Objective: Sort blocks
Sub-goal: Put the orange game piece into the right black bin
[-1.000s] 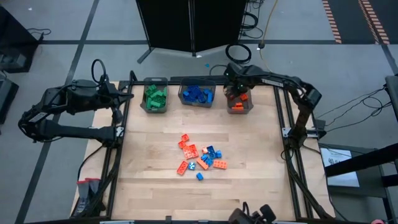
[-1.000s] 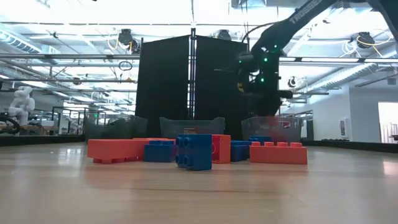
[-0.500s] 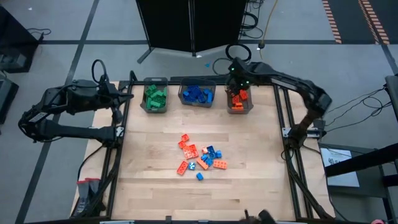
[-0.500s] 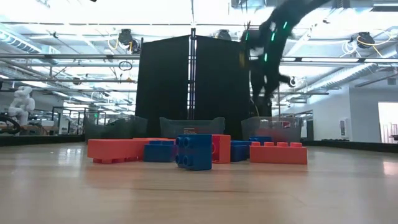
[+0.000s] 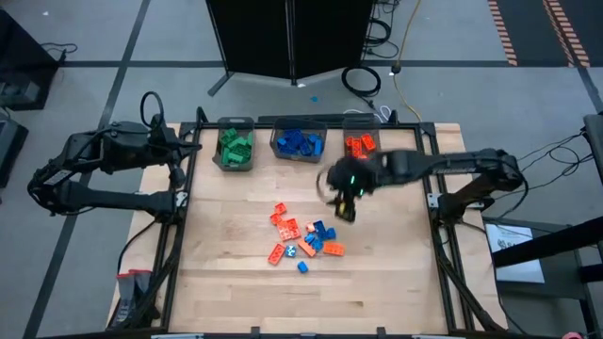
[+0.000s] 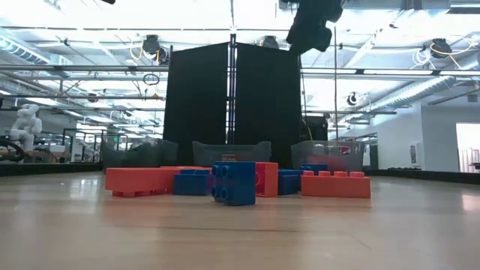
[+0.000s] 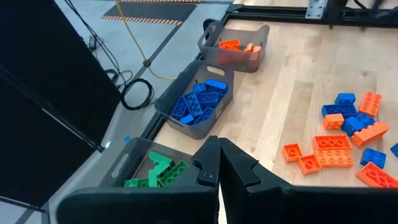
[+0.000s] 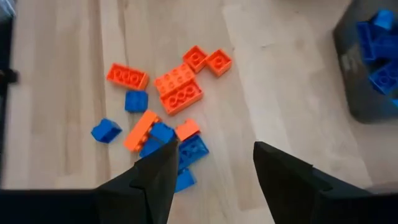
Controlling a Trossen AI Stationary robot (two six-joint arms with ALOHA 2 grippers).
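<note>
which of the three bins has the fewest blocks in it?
The orange bin, at the row's right end: a few orange blocks, floor showing. The green bin and blue bin look fuller.

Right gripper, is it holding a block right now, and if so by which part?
Nothing is held. The right gripper is open and empty above the loose blue and orange blocks; the left gripper is shut and empty by the bins.

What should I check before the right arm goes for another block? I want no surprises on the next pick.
1. Right tool open, holding nothing: ok.
2. Right tool above the table, between the bins and the pile: ok.
3. Loose blocks in the pile are only orange and blue: ok.
4. Green bin, blue bin and orange bin each hold one colour: ok.
5. Left tool shut, parked beside the green bin, clear of the pile: ok.
6. Which block is easiest to grip: cannot tell.
</note>
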